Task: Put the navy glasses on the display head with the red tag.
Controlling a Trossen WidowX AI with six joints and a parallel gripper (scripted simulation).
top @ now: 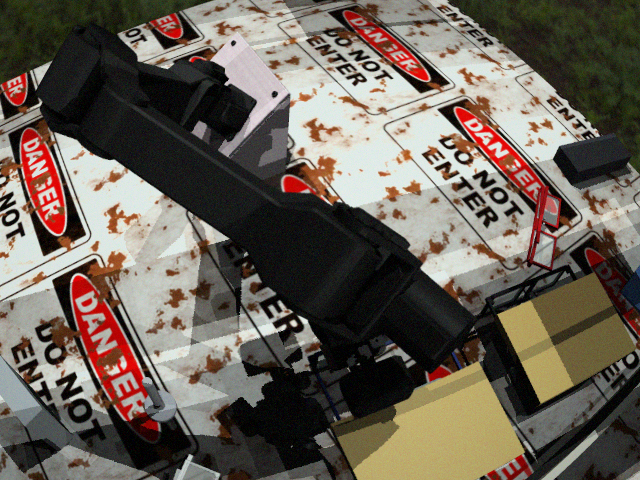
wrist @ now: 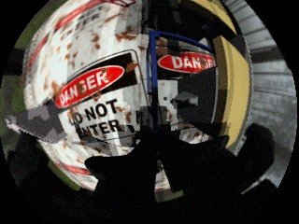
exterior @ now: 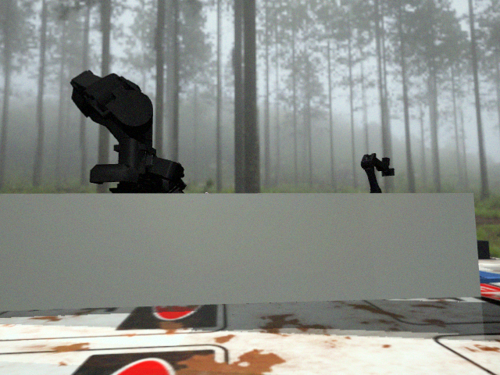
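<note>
The navy glasses point(top: 328, 395) point(wrist: 153, 70) are held by my gripper point(wrist: 151, 130), which is shut on the front frame. One temple runs to the side of the near tan head block point(top: 439, 423) point(wrist: 235, 84); the other shows partly beside my arm in the top view. The near head's dark face and small grey nose point(wrist: 188, 99) lie between the temples in the wrist view, apart from the front frame. The far tan head block point(top: 578, 330) stands to the right. No red tag is visible. My arm hides the fingertips in the top view, and a panel hides them in the exterior view.
Black glasses point(top: 532, 289) are at the far head's front. Red glasses point(top: 546, 227) and a dark block point(top: 591, 157) lie beyond it. A pinkish slanted plate point(top: 258, 77) stands behind my arm. A grey disc with a peg point(top: 160, 405) is front left. A grey panel point(exterior: 242, 250) blocks the exterior view.
</note>
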